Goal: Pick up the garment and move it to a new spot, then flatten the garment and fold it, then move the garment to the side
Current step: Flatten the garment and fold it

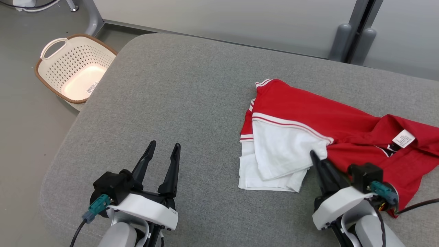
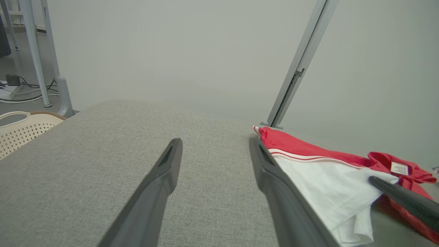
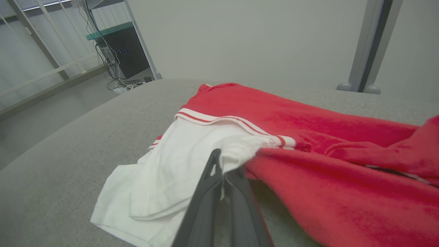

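right wrist view reveals right gripper (image 3: 223, 165) pinching garment (image 3: 308, 120) — left gripper (image 1: 164, 144) spread wide.

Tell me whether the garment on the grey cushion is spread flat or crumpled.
Crumpled, not flat: the garment lies bunched, its white part doubled over in layers, red part wrinkled.

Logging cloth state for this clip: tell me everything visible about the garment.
The garment is soft red fabric with a white part and red-white striped trim, and a white label is showing. It lies crumpled on the right side of the grey padded surface. The right gripper is shut on its white edge.
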`<state>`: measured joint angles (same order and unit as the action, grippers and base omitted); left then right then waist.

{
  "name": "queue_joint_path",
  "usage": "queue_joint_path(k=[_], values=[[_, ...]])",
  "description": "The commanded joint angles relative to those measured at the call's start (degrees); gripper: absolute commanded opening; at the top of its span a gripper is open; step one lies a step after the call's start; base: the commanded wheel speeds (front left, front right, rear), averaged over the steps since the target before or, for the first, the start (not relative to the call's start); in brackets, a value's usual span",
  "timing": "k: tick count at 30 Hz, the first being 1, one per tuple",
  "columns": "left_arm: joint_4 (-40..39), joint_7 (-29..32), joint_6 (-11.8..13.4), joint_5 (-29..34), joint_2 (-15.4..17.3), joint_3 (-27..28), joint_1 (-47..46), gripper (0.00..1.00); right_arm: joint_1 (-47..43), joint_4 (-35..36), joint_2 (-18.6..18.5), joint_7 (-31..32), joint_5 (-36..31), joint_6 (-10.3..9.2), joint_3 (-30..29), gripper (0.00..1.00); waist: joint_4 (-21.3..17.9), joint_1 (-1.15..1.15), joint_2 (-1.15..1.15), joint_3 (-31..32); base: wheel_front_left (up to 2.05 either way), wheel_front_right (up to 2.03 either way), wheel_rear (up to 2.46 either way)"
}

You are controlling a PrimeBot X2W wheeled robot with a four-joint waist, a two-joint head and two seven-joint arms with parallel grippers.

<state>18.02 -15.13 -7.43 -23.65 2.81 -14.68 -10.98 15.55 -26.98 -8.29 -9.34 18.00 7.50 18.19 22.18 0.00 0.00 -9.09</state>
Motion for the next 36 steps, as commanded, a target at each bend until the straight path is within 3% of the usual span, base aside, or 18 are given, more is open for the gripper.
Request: queue_joint_path(k=[1, 2, 3, 24, 36], values=[[0.06, 0.00, -0.08, -0.10, 0.19, 0.09, 0.00, 1.00, -0.80, 0.24, -0.13, 0.40, -0.64, -0.03, 0.31, 0.15, 0.06, 0.00, 0.00, 0.17, 0.00, 0.00, 0.00], [0.15, 0.01, -0.08, -0.17, 0.19, 0.05, 0.02, 1.00, -0.84, 0.67, -0.13, 0.67, -0.93, -0.03, 0.06, 0.87, 0.08, 0.00, 0.00, 0.26, 0.00, 0.00, 0.00], [0.22, 0.01, -0.08, -0.26, 0.20, 0.01, 0.02, 1.00, -1.10, 0.96, -0.03, 0.85, -1.12, -0.03, -0.28, 1.00, 0.13, 0.00, 0.00, 0.35, 0.00, 0.00, 0.00], [-0.56, 0.00, -0.08, -0.20, 0.20, 1.23, 0.24, 1.00, -1.03, 5.40, 1.65, -0.90, -5.23, -0.03, -5.50, 1.00, -0.49, 0.00, 0.00, 1.48, 0.00, 0.00, 0.00], [-2.06, 0.01, -0.08, -0.11, 0.18, 2.55, 1.61, 1.00, -4.61, 10.99, 2.68, -4.73, -12.51, -0.03, -12.81, 1.00, -5.33, 0.00, 0.00, 3.37, 0.00, 0.00, 0.00]])
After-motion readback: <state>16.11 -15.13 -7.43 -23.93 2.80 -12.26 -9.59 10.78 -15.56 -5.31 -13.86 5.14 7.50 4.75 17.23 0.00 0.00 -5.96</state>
